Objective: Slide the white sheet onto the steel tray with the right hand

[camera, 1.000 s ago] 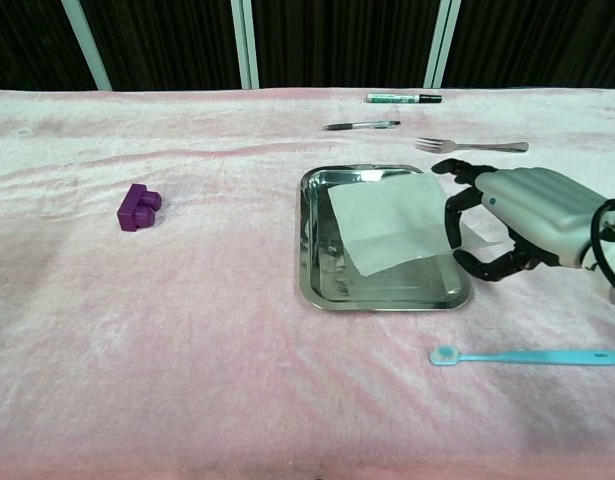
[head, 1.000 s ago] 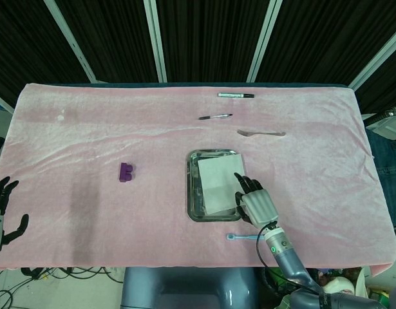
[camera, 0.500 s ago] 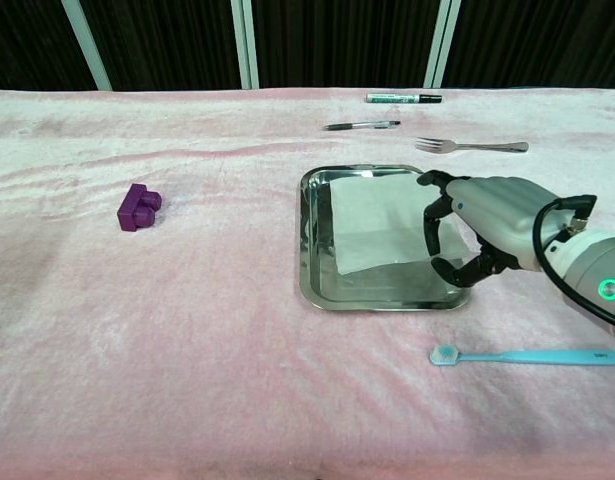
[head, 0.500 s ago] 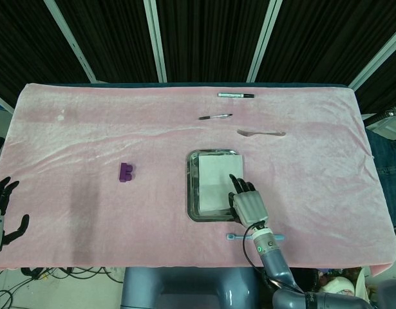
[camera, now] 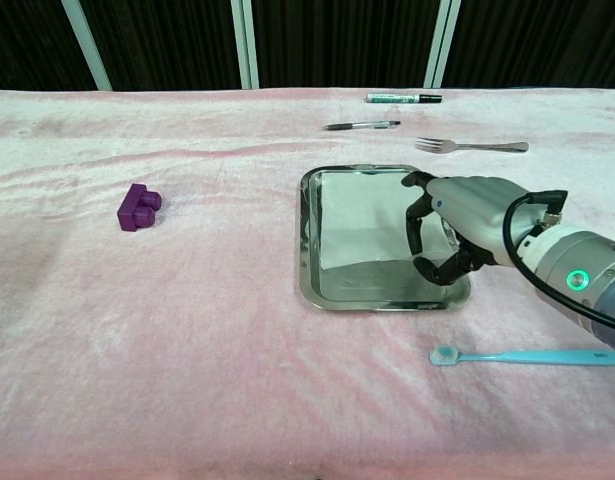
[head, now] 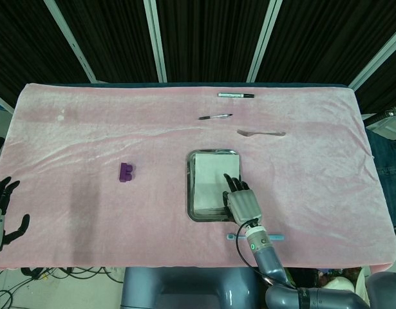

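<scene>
The steel tray (head: 192, 210) (camera: 312, 285) lies near the table's middle front. The white sheet (head: 207, 180) (camera: 359, 215) lies flat inside it, filling most of the tray. My right hand (head: 241, 202) (camera: 465, 222) sits over the tray's right side with its fingertips (camera: 417, 225) pressing down on the sheet's right part, fingers bent downward; it grips nothing. My left hand (head: 0, 215) hangs open at the table's front left edge, far from the tray; it shows only in the head view.
A teal toothbrush (camera: 527, 356) (head: 231, 237) lies in front of the tray, under my right forearm. A fork (camera: 472, 146), a pen (camera: 362, 126) and a marker (camera: 403, 98) lie behind the tray. A purple block (camera: 137, 207) sits at the left.
My right hand has slid left over the tray, dragging the white sheet with it. The sheet, skewed and overhanging the right rim before, now lies squarely inside the tray.
</scene>
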### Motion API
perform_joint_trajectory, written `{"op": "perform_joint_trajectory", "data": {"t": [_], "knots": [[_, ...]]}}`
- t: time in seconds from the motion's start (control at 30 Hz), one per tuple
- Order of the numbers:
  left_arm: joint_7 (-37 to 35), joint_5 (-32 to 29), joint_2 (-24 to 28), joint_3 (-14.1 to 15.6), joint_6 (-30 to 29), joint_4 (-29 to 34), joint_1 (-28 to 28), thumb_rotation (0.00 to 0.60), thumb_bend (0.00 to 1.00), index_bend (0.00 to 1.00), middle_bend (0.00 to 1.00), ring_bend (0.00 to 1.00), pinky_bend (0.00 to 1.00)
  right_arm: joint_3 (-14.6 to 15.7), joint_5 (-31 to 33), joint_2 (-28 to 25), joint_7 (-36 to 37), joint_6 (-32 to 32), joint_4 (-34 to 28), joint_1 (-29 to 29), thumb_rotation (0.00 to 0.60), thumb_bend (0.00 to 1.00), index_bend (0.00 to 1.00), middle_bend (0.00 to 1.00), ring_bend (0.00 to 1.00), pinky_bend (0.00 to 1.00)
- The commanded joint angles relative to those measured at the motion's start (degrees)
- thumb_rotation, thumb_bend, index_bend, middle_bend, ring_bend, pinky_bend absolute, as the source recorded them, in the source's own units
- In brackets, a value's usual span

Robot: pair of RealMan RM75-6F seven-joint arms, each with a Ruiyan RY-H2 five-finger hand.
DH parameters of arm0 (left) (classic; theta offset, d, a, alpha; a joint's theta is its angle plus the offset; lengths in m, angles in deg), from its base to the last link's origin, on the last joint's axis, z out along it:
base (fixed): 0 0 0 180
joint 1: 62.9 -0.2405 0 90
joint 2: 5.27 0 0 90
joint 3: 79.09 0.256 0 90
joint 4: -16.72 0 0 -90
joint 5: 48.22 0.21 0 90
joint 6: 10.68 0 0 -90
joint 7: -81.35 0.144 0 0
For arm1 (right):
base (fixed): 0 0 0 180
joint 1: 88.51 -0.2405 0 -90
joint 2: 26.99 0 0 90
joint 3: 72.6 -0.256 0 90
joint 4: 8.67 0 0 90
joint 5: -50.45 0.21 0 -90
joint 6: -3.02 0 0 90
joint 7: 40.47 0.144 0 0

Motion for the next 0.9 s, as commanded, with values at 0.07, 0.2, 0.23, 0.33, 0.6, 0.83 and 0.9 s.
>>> {"op": "perform_joint_trajectory", "data": {"t": [0.07,0.2,0.23,0.33,0.6,0.83,0.9], "knots": [[-0.1,-0.1,0.0,-0.1,-0.1,0.0,0.0,0.600,0.41,0.12,0.03,0.00,0.03,0.5,-0.6,0.0,0.8,-0.1,1.0,-0.3,0.600,0.41,0.68,0.04,0.10,0.18],[-0.1,-0.1,0.1,0.0,0.1,0.0,0.0,0.600,0.41,0.12,0.03,0.00,0.03,1.0,-0.3,-0.6,1.8,-0.3,1.6,-0.3,0.600,0.41,0.68,0.04,0.11,0.18],[0.0,-0.1,0.1,0.0,0.1,0.0,0.1,0.600,0.41,0.12,0.03,0.00,0.03,1.1,-0.3,-0.8,2.1,-0.4,1.8,-0.3,0.600,0.41,0.68,0.04,0.10,0.18],[0.1,-0.1,0.0,0.0,0.1,0.0,0.1,0.600,0.41,0.12,0.03,0.00,0.03,1.6,-0.5,-1.3,3.2,-1.2,2.1,-0.4,0.600,0.41,0.68,0.04,0.10,0.18],[0.2,-0.1,0.0,0.0,0.2,0.1,0.1,0.600,0.41,0.12,0.03,0.00,0.03,2.4,-1.2,-1.9,5.1,-1.5,2.4,-0.4,0.600,0.41,0.68,0.04,0.10,0.18],[0.2,-0.2,0.1,0.0,0.2,0.2,0.1,0.600,0.41,0.12,0.03,0.00,0.03,2.9,-0.9,-1.3,5.3,-1.3,2.5,-0.7,0.600,0.41,0.68,0.04,0.10,0.18],[0.3,-0.2,0.1,0.0,0.2,0.2,0.1,0.600,0.41,0.12,0.03,0.00,0.03,2.9,-0.9,-1.0,5.5,-1.0,2.7,-0.8,0.600,0.41,0.68,0.04,0.10,0.18]]}}
